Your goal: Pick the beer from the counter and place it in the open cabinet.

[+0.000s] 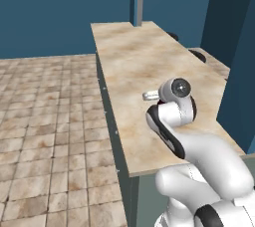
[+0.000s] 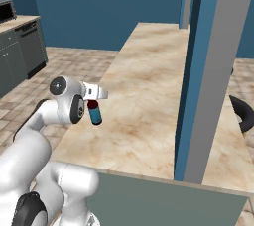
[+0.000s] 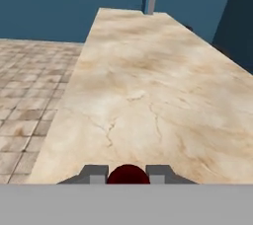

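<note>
We are looking along the gripper (image 3: 128, 174) in the hand view, where the two fingertips (image 3: 95, 172) are standing close on either side of a dark red cap, pinching the beer (image 3: 128, 174) by its top. In the right base view the gripper (image 2: 93, 100) is sitting just past the white wrist, and the beer (image 2: 95, 113) is hanging below the jaws, its blue label and brown glass showing beneath the red cap, the bottle tilting slightly. Whether its base is touching the counter (image 2: 149, 96) or hanging just above it we cannot tell. The beige marble slab is stretching away ahead of the jaws, and the bottle is sitting near its left edge, toward the tiled floor (image 1: 45, 121). In the left base view the arm's wrist is covering the bottle, and only a small pale part of the hand is sticking out to the left of it over the counter (image 1: 134, 56). To the right of the jaws, a tall blue-grey panel (image 2: 206, 71) is rising, and beyond it dark curved seats (image 1: 198, 56) are showing.
</note>
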